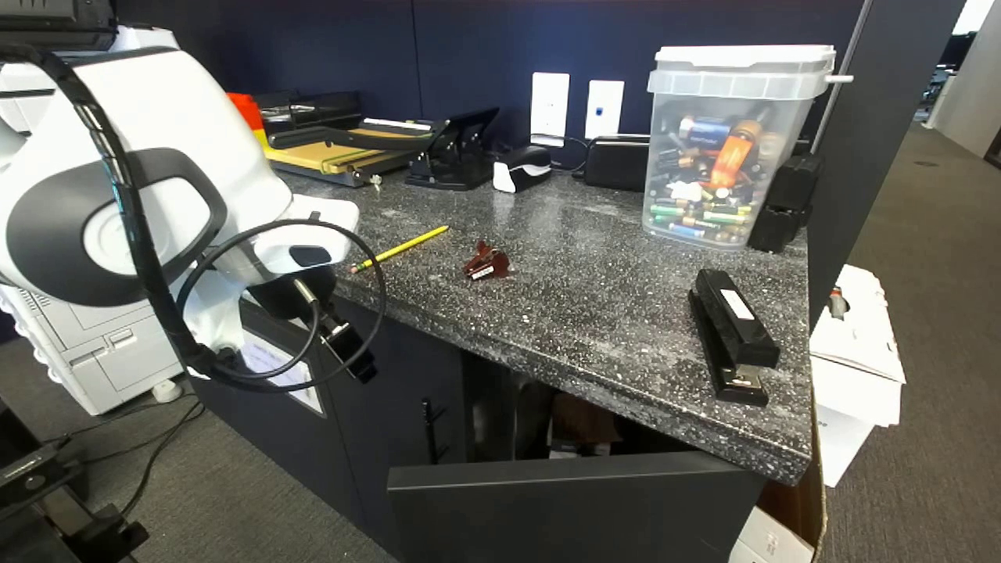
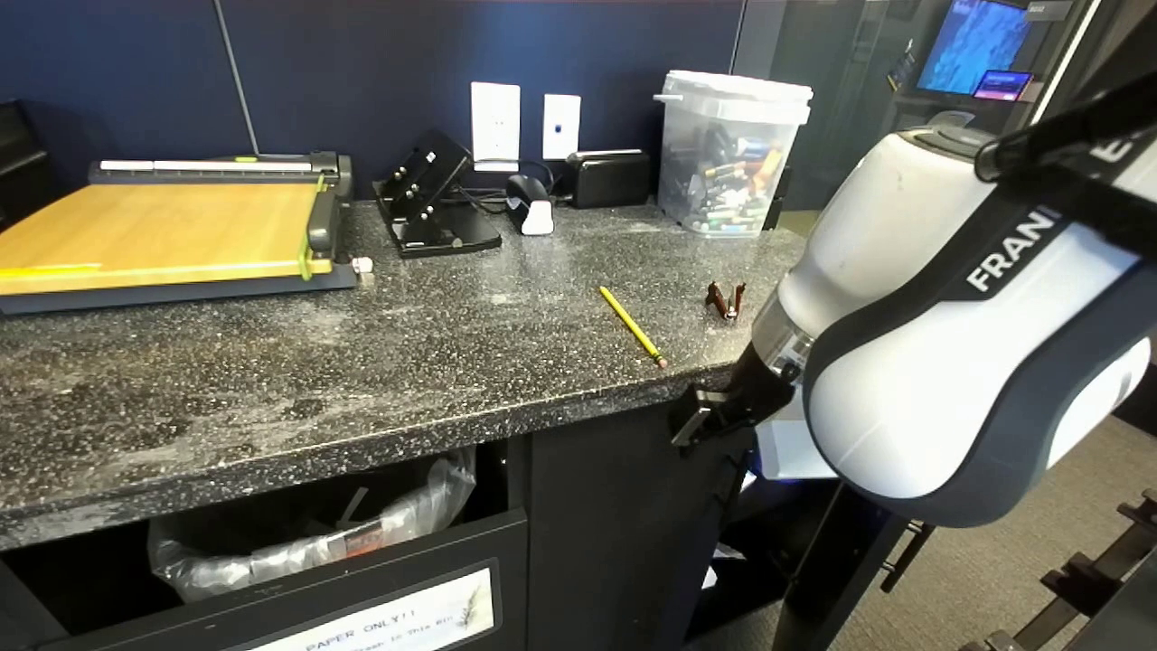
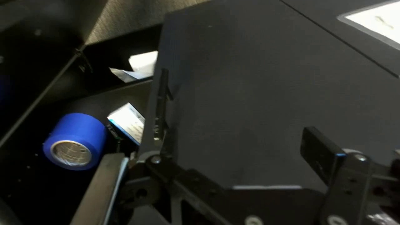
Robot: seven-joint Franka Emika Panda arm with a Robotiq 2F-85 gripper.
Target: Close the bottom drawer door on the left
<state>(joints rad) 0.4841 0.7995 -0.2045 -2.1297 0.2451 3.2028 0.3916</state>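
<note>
Below the worktop (image 2: 407, 353), the drawer door (image 2: 362, 583) with the white paper (image 2: 389, 626) stands shut, with a plastic bag (image 2: 289, 553) showing above it. The jaws are spread wide.

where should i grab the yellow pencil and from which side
The middle of the yellow pencil, from straight above, fingers closing across its thin shaft. It lies flat on the speckled counter, so coming down looks easiest, and a midway hold should balance it.

Tool (image 3: 214, 142) is hanging, 2 fingers (image 3: 320, 153) apart; blue tape (image 3: 79, 131) is sitting left, drawer door (image 3: 353, 35) is showing white sheet (image 3: 381, 25).
</note>
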